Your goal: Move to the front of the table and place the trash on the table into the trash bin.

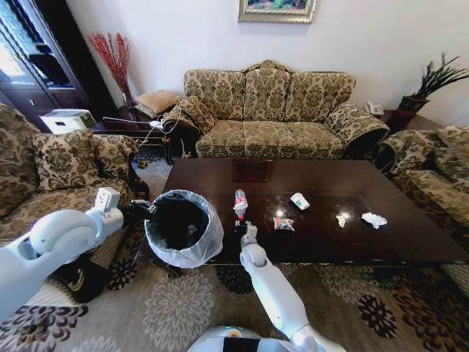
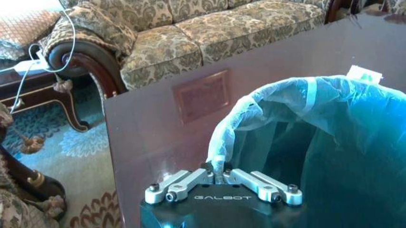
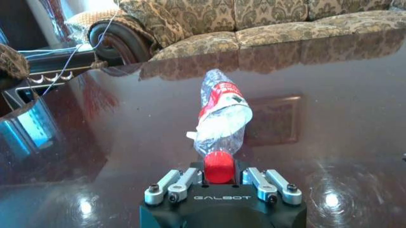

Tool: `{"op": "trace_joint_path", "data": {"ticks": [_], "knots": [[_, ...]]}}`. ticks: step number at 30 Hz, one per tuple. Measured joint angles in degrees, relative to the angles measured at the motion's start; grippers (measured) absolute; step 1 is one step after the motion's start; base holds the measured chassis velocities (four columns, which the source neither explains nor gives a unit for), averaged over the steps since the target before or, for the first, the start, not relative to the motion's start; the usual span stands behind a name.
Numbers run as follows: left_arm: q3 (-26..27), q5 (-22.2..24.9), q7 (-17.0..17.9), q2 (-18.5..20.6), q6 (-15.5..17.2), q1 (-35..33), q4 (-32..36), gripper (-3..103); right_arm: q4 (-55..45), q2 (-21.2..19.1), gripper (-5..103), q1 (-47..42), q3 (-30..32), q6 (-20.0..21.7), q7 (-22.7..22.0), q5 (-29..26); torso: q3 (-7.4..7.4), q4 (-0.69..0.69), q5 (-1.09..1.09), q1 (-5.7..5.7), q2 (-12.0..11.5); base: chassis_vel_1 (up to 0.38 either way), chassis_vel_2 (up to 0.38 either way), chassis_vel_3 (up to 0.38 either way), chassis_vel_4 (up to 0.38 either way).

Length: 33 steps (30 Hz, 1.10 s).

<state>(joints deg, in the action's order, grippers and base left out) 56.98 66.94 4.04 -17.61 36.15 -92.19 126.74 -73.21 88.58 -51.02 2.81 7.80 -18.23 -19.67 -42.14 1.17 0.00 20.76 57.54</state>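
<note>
The right gripper (image 3: 221, 183) pinches the red cap of one crushed plastic bottle (image 3: 221, 117) over the near part of the table (image 1: 352, 242). The left gripper (image 2: 221, 176) grips the bag rim of one trash bin (image 1: 183, 227) at the table's left end. Four more bits lie to the right: a wrapper (image 1: 283, 224), a cup (image 1: 299, 201), a scrap (image 1: 341, 220) and a tissue (image 1: 374, 219).

home living room — patterned sofa (image 1: 271, 110) | coffee table (image 1: 352, 242) | framed picture (image 1: 277, 9)

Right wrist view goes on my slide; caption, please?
Right gripper shut on the red cap of a crushed plastic bottle lying on the dark glossy table.
</note>
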Motion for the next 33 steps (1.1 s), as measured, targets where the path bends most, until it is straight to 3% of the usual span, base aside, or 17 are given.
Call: {"op": "trace_joint_path", "data": {"ticks": [6,10,11,13,14,18,22,26,28,31,33], "knots": [[0.1,0.0,-0.2,1.0,0.0,0.1,-1.3,1,-5.9,-2.7,24,-2.5,0.6,-2.6,1.1,3.7,-0.01,0.0,0.0,0.0,0.0,0.0,0.0,0.0,0.0],[0.5,0.9,-0.9,3.2,-0.1,0.4,-3.4,1,-14.8,-6.0,24,-5.2,1.8,-3.1,1.5,4.2,0.0,0.0,0.01,0.0,0.0,0.0,0.0,0.0,0.0],[0.6,1.8,-1.3,5.1,-0.1,0.7,-4.9,1,-22.0,-9.1,24,-7.4,2.6,-3.0,1.9,2.3,0.0,0.0,0.0,0.0,0.0,0.0,0.0,0.0,0.0],[0.6,2.2,-1.7,8.0,-0.6,1.2,-7.8,1,-31.9,-13.9,24,-10.5,3.8,-3.6,4.0,-0.6,-0.01,-0.01,0.02,0.0,0.0,0.0,0.0,0.0,0.0],[0.6,2.2,-1.7,8.0,-0.6,1.2,-7.8,1,-31.9,-13.9,24,-10.5,3.8,-3.6,4.0,-0.6,-0.01,-0.01,0.02,0.0,0.0,0.0,0.0,0.0,0.0],[0.2,2.6,-1.8,11.5,-1.6,1.7,-12.3,1,-47.1,-20.7,24,-15.5,5.5,-5.1,10.5,1.3,-0.01,-0.02,0.01,0.0,0.0,0.0,0.0,0.0,0.0],[-0.3,2.7,-1.7,12.4,-2.1,1.6,-13.4,1,-54.1,-23.2,24,-16.6,5.2,-3.5,12.5,0.7,0.0,-0.01,0.0,0.0,0.0,0.0,0.0,0.0,0.0],[-0.4,2.6,-1.5,12.0,-2.1,1.4,-13.4,1,-60.0,-27.1,24,-18.4,5.0,-5.1,18.3,3.2,0.0,0.01,0.0,0.0,0.0,0.0,0.0,0.0,0.0],[-0.4,2.5,-1.5,11.9,-2.1,1.4,-13.4,1,-62.1,-28.1,24,-18.8,4.3,-4.6,19.1,1.0,0.0,-0.01,0.0,0.0,0.0,0.0,0.0,0.0,0.0],[-0.3,2.3,-1.5,11.8,-2.1,1.4,-13.1,1,-66.1,-30.9,24,-18.5,2.2,0.8,21.8,-8.5,0.0,-0.01,0.01,0.0,0.0,0.0,0.0,0.0,0.0],[-0.3,2.2,-1.4,11.7,-2.2,1.4,-12.8,1,-66.2,-32.2,24,-18.1,1.9,2.4,24.3,-10.6,0.0,-0.01,0.01,0.0,0.0,0.0,0.0,0.0,0.0]]}}
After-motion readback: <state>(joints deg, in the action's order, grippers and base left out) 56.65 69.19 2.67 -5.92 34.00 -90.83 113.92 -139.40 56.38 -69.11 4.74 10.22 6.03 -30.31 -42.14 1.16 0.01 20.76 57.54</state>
